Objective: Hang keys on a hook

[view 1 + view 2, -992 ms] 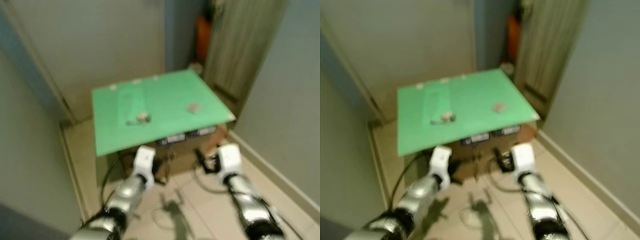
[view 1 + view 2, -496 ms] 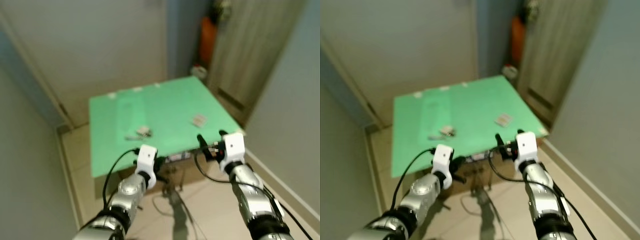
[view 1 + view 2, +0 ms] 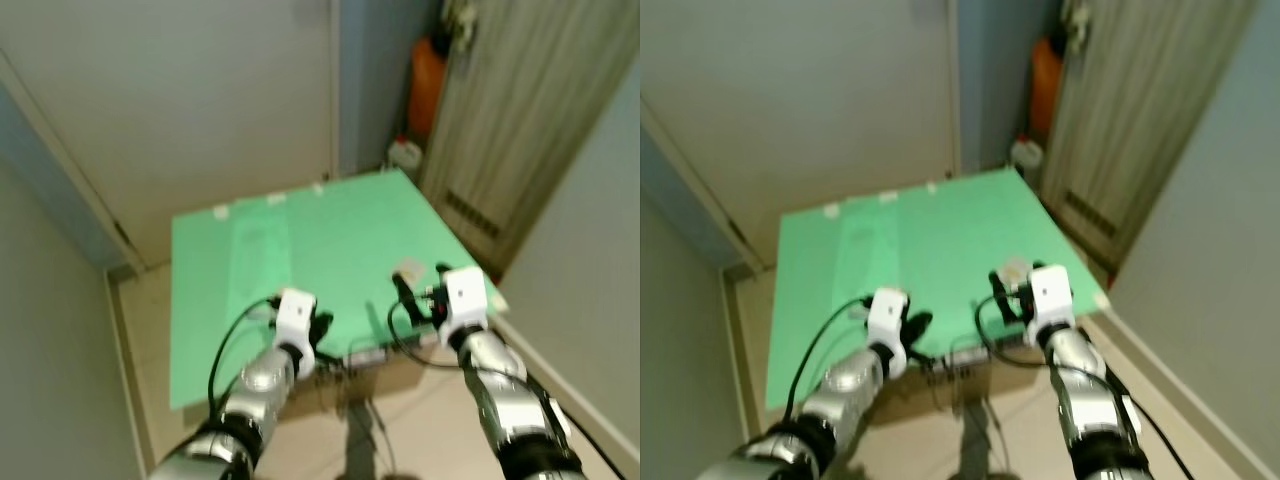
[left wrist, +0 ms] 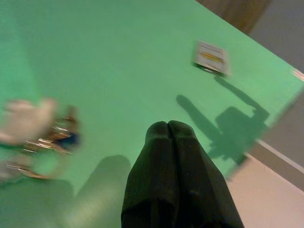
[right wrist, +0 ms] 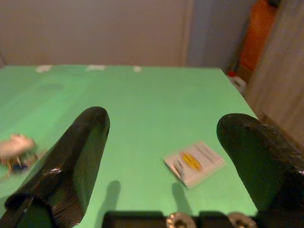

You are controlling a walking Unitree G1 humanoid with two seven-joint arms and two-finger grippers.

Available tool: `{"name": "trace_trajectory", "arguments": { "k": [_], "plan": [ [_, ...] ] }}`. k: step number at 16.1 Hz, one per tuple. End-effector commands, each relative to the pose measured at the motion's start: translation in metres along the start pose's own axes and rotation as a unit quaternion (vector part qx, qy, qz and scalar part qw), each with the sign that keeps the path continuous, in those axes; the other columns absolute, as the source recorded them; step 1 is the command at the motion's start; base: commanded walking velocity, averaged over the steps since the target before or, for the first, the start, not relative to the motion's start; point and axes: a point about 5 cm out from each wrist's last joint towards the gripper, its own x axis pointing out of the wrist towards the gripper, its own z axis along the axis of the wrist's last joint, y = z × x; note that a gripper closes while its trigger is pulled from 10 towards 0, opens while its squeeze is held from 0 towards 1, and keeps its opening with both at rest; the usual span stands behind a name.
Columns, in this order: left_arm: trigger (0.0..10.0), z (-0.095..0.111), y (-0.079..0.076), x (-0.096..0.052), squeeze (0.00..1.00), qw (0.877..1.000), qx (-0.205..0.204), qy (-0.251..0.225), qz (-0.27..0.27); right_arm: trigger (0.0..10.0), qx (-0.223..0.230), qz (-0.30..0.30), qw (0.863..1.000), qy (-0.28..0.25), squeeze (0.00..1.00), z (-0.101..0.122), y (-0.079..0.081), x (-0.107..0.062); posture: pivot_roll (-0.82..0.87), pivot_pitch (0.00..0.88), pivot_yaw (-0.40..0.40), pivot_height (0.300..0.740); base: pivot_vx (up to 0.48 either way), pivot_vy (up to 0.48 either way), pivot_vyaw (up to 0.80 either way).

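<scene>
At the near edge of the flat green table top [image 3: 330,240], the two silver arms reach forward side by side. The left gripper [image 4: 169,130] hovers low over the green surface with its two black fingers pressed together, no gap between them and nothing held. The right gripper [image 5: 164,137] is also above the near part of the table, its two black fingers spread wide apart with nothing between them.

To the left of the left gripper, in the left wrist view, lies the small bunch of metal keys with a pale tag and a blue piece [image 4: 35,128], resting on the green surface; it is blurred, so its parts cannot be told exactly. The same bunch shows in the right wrist view [image 5: 16,152], off to the robot's left of the right gripper and apart from it.

Ahead of the right gripper lies a small white rectangular card with a yellow mark [image 5: 194,162], flat on the table near its right edge.

Farther off, beyond the table, stands a plain pale wall [image 3: 200,90]. At the far right corner there is a tall orange object [image 3: 428,70], a small white container [image 3: 405,155] on the floor beside it, and a grey wooden door panel [image 3: 530,130]
</scene>
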Motion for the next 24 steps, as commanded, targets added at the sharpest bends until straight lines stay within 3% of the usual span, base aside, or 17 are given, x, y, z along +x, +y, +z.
{"name": "trace_trajectory", "arguments": {
  "k": [1,7,10,17,21,24],
  "plan": [
    [10.0,0.003,0.01,-0.003,0.0,1.0,0.004,-0.005,0.014,10.0,0.004,0.012,1.0,-0.003,0.0,0.003,0.009,0.004,-0.15,0.024,0.061,0.74,0.42,0.0,0.0],
    [10.0,0.006,0.012,-0.001,0.0,0.999,-0.009,-0.011,0.038,10.0,-0.018,0.055,0.998,-0.004,0.0,0.006,0.018,0.003,-0.14,0.031,0.062,0.74,0.312,0.0,0.25],
    [10.0,0.005,0.012,-0.002,0.0,1.0,-0.005,-0.01,0.029,10.0,-0.003,0.037,0.999,0.006,0.0,0.002,0.018,0.003,-0.14,0.031,0.062,0.74,0.0,0.0,0.53],
    [10.0,0.007,0.012,-0.001,0.0,1.0,-0.008,-0.011,0.024,10.0,-0.013,0.02,1.0,0.017,0.0,0.002,0.013,0.005,-0.14,0.024,0.063,0.74,0.0,-0.469,0.0],
    [10.0,0.01,0.015,0.0,0.0,0.999,-0.013,-0.013,0.046,10.0,-0.038,-0.011,0.998,0.045,0.0,-0.003,0.009,0.008,-0.14,0.025,0.06,0.74,0.0,-0.178,0.0],
    [10.0,0.009,0.014,0.0,0.0,0.999,-0.016,-0.012,0.043,10.0,-0.053,-0.079,0.991,0.095,0.0,-0.013,-0.005,0.009,-0.14,0.031,0.052,0.74,0.0,0.0,0.0]
  ]
}}
